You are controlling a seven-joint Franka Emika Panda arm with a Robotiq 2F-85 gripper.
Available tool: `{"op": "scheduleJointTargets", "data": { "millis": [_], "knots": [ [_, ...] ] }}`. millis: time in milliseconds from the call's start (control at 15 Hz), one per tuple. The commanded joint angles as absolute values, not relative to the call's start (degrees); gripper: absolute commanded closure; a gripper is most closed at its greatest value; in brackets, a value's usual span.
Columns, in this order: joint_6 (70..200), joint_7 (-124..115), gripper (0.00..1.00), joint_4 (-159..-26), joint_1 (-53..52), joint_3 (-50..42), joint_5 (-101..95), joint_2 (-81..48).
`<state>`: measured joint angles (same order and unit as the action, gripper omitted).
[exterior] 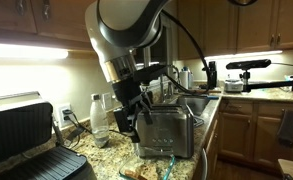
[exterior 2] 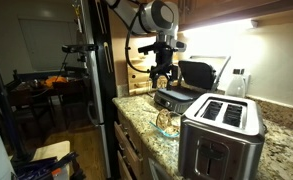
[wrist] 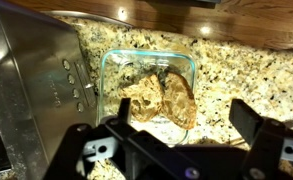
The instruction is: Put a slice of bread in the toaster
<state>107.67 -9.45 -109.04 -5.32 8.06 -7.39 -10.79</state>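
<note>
Two tan-brown slices of bread (wrist: pixel 151 98) lie in a square clear glass dish (wrist: pixel 191 66) on the granite counter, just right of the steel toaster (wrist: pixel 31 70) in the wrist view. My gripper (wrist: pixel 186 122) is open and empty, and hangs above the dish with its two black fingers either side of the bread. In both exterior views the gripper (exterior: pixel 129 120) (exterior 2: pixel 163 83) is well above the counter, next to the toaster (exterior: pixel 164 132) (exterior 2: pixel 221 135). The dish with bread (exterior 2: pixel 168 123) sits in front of the toaster's control end. The toaster's top slots are empty.
A black hinged grill press (exterior: pixel 26 140) (exterior 2: pixel 191 80) stands open on the counter beyond the dish. A plastic bottle (exterior: pixel 98 118) stands by the wall. A sink (exterior: pixel 198 102) and a camera on a stand (exterior: pixel 248 68) are farther along. A fridge (exterior 2: pixel 96 80) flanks the counter's end.
</note>
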Motion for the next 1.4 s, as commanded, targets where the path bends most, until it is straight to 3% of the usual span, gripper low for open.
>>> {"op": "scheduleJointTargets", "data": {
  "millis": [0, 1333],
  "knots": [
    [109.8, -9.64, 0.0, -106.93, -6.34, 6.82, -7.87, -12.93],
    [113.5, -11.01, 0.0, -105.57, -7.11, 6.23, -5.85, -19.49]
  ]
}}
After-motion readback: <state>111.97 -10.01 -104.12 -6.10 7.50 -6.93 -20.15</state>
